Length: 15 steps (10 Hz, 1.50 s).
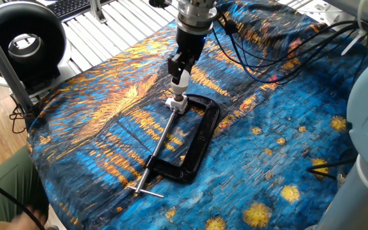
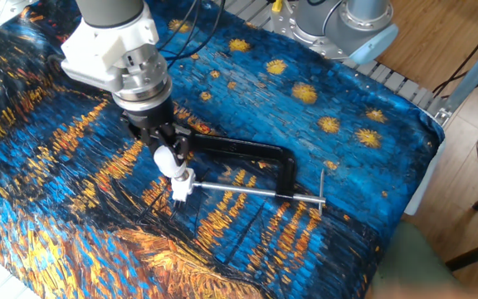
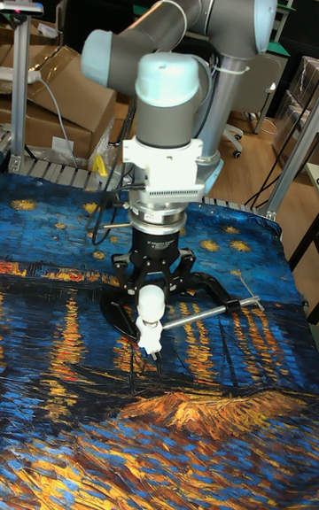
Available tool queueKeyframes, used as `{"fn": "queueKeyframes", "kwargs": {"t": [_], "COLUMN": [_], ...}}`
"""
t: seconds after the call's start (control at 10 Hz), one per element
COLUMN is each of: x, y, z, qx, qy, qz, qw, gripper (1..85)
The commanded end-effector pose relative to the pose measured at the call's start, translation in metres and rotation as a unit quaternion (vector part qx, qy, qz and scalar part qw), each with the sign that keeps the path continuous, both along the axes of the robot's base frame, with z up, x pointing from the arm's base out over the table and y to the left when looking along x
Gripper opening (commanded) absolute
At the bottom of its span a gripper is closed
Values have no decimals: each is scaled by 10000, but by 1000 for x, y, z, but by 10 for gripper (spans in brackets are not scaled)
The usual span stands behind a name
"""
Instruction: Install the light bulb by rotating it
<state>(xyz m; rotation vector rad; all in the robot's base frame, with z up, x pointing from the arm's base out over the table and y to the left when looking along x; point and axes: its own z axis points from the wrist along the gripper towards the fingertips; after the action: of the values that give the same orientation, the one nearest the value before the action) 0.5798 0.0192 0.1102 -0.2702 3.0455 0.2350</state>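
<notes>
The light bulb (image 1: pixel 180 81) (image 2: pixel 166 159) (image 3: pixel 151 304) is a small frosted-white globe. It stands neck-down in a white socket base (image 1: pixel 176 104) (image 2: pixel 181 186) (image 3: pixel 149 338). The base is held at the screw end of a black C-clamp (image 1: pixel 198 137) (image 2: pixel 247 150) (image 3: pixel 206 289) lying flat on the cloth. My gripper (image 1: pixel 179 68) (image 2: pixel 164 146) (image 3: pixel 151 289) comes down from above and is shut on the upper part of the light bulb, with a black finger on each side. The bulb's top is hidden between the fingers.
The clamp's steel screw rod and T-handle (image 1: pixel 147 188) (image 2: pixel 323 188) stretch away from the socket. A painted blue-and-orange cloth (image 1: pixel 107 115) covers the table. Loose cables (image 1: pixel 260 54) lie behind the arm and a black round fan (image 1: pixel 21 41) stands off the table's corner.
</notes>
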Motion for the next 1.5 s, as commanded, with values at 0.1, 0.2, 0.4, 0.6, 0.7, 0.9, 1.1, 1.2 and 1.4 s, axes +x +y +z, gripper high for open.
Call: {"fn": "queueKeyframes", "kwargs": {"t": [0.1,0.2,0.4,0.6,0.7,0.9,1.1,1.2,1.4], "x": [0,-2,0,-2,-2,-5,-14,-18,-21], "y": [11,10,1,0,-4,-26,-38,-36,-31], "z": [22,27,31,36,34,27,26,26,26], "qx": [-185,-336,-805,-1098,-1115,-1250,-1331,-1257,-1101], "qy": [322,394,376,438,459,510,645,704,638], "qz": [-628,-600,-548,-602,-579,-445,-493,-586,-617], "qw": [9973,9969,9945,9912,9910,9898,9878,9878,9900], "gripper": [10,10,10,10,10,10,10,10,10]}}
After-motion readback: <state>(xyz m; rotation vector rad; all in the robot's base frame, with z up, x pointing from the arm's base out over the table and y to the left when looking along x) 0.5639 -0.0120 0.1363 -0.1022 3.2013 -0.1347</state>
